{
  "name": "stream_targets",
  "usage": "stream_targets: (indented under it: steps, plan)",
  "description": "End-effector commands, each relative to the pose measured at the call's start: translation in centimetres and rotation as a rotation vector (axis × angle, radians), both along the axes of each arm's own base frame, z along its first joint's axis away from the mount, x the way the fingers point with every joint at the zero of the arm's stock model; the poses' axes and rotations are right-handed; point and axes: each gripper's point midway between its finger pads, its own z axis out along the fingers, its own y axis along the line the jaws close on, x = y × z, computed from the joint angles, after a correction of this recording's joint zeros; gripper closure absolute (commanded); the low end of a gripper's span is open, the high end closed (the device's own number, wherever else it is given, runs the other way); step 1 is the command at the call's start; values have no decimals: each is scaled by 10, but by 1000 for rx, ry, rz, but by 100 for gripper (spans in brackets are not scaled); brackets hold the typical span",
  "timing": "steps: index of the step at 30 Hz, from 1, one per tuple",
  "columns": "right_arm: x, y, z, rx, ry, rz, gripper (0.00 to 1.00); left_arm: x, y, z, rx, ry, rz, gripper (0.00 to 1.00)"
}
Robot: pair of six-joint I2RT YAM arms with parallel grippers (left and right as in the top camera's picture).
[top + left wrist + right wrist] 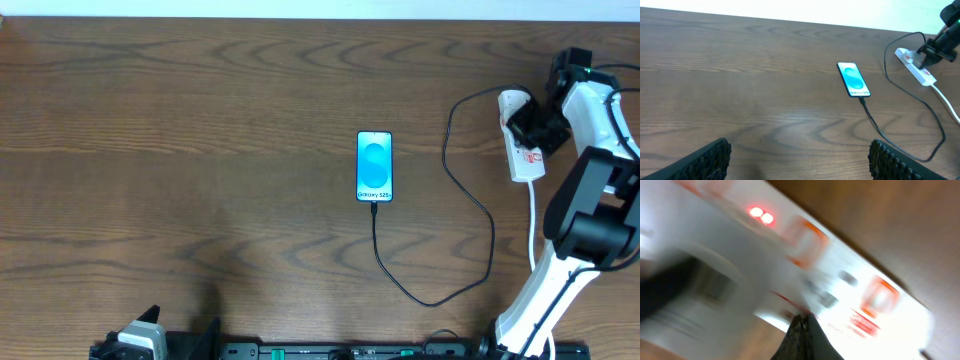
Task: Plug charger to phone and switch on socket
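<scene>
We see phone (374, 166) flat mid-surface (200, 150), screen lit, charger (376, 230) plug meeting its near edge. Cable loops right and reaches socket (527, 165) at surface's far right. Right wrist view is blurred; red light glows on socket. Right gripper (528, 128): jaws pressed together, tips at socket top. Left gripper (800, 165): jaws spread wide, well apart from phone.
</scene>
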Motion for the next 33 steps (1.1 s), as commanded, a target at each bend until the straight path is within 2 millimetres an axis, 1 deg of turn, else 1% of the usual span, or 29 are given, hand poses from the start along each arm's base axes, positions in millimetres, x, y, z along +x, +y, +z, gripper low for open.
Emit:
stream_targets:
  steps: [1, 2, 3, 5, 6, 8, 9, 10, 11, 12, 13, 14, 16, 19, 22, 30, 33]
  plan:
    - [-17, -50, 88, -231, -118, -113, 99, -1, 1, 2, 4, -17, 1, 12]
    - [-20, -55, 113, -258, -169, -127, 99, -1, 1, 2, 4, -16, 1, 12]
    - [-25, -57, 151, -282, -258, -146, 99, -1, 1, 2, 4, -16, 1, 12]
    - [-34, -52, 209, -293, -416, -170, 99, -1, 1, 2, 4, -17, 1, 12]
    - [-37, -46, 238, -295, -510, -168, 99, -1, 1, 2, 4, -17, 1, 12]
    - [-42, -34, 284, -286, -663, -151, 99, -1, 1, 2, 4, -16, 1, 12]
    - [-48, -18, 327, -265, -815, -117, 99, -1, 1, 2, 3, -16, 1, 12]
    - [-51, -10, 342, -251, -867, -99, 99, -1, 1, 2, 4, -17, 1, 12]
    - [-55, 1, 362, -232, -940, -69, 99, -1, 1, 2, 4, -17, 1, 12]
    - [-58, 11, 376, -215, -993, -42, 99, -1, 1, 2, 3, -16, 1, 12]
    - [-64, 26, 396, -188, -1065, 2, 99, -1, 1, 2, 4, -16, 1, 12]
    - [-66, 31, 402, -179, -1087, 17, 99, -1, 1, 2, 3, -16, 1, 12]
    - [-77, 50, 420, -156, -1147, 66, 98, -1, 1, 2, 4, -16, 1, 12]
    - [-84, 61, 426, -148, -1164, 88, 94, -1, 1, 2, 4, -16, 2, 12]
    - [-83, 64, 425, -143, -1163, 95, 92, -1, 1, 2, 4, -16, 2, 12]
    - [-85, 64, 419, -135, -1138, 93, 91, -1, 1, 2, 4, -16, 2, 12]
    - [-84, 69, 419, -126, -1138, 106, 90, -1, 1, 2, 4, -16, 2, 12]
